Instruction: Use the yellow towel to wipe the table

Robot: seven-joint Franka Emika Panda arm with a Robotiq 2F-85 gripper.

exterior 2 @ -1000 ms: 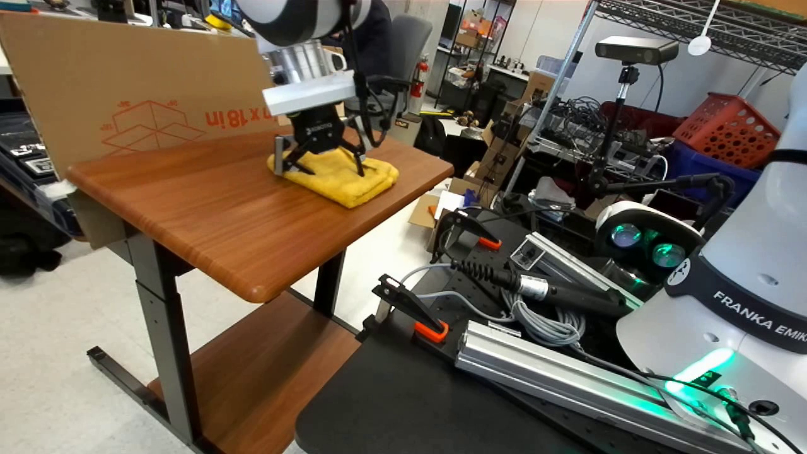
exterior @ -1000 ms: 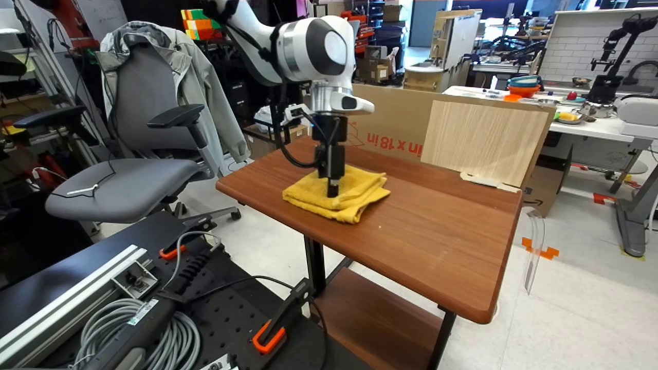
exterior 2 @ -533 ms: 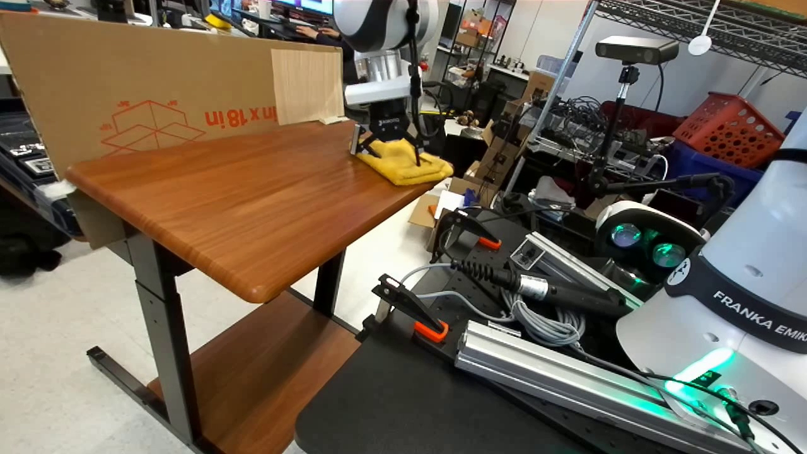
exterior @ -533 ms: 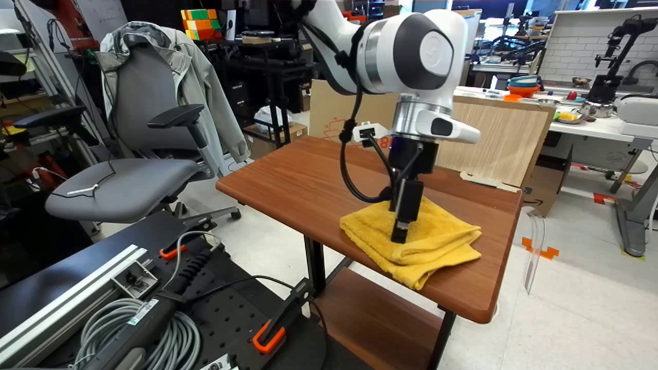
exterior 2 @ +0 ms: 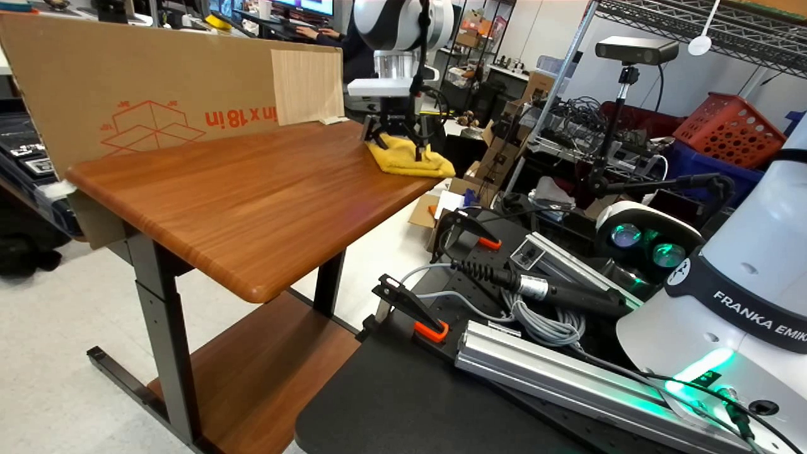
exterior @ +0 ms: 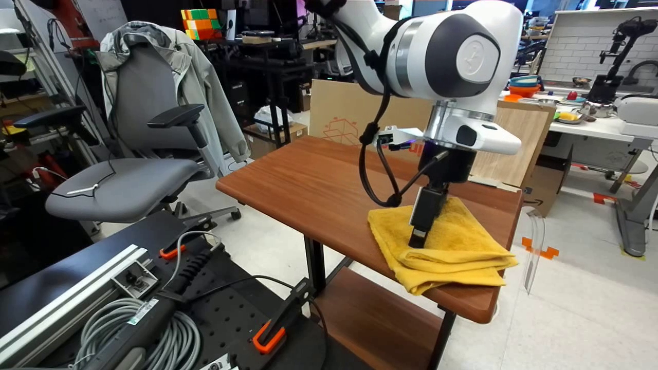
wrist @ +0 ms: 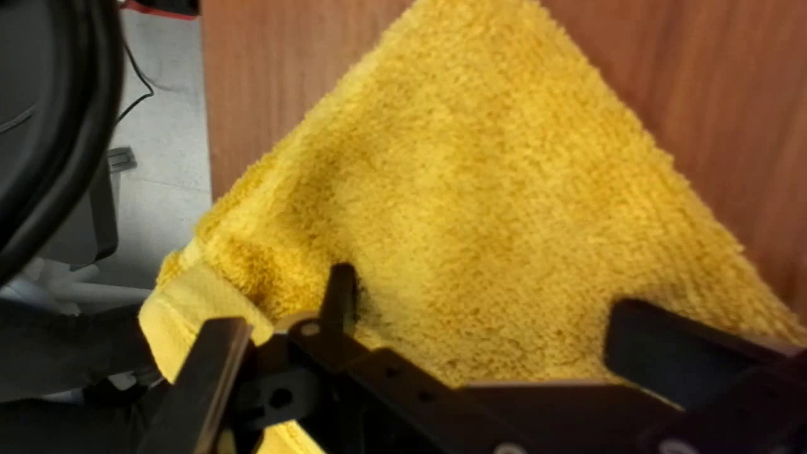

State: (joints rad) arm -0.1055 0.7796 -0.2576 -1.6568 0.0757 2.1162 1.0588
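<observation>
The yellow towel (exterior: 457,234) lies folded on the brown wooden table (exterior: 318,180), at its right end in an exterior view. Its near and right corners reach the table's edges and seem to hang slightly over. It also shows in an exterior view (exterior 2: 403,165), at the table's far right corner. My gripper (exterior 2: 396,144) points down with its fingers spread wide, tips on the towel. In the wrist view the gripper (wrist: 485,296) has its two dark fingers far apart on the towel's fuzzy surface (wrist: 479,189), with flat cloth between them.
A cardboard sheet (exterior 2: 189,75) with a light wooden panel (exterior 2: 307,85) stands along the table's back edge. A grey office chair (exterior: 139,92) stands beside the table. A black pegboard with orange-tipped clamps (exterior 2: 432,331) and a metal rail (exterior 2: 555,384) lies between robot base and table.
The gripper and the towel beneath it have slid together across the table to its right end, nearer the camera in an exterior view. The towel has turned slightly. The fingers stay apart.
</observation>
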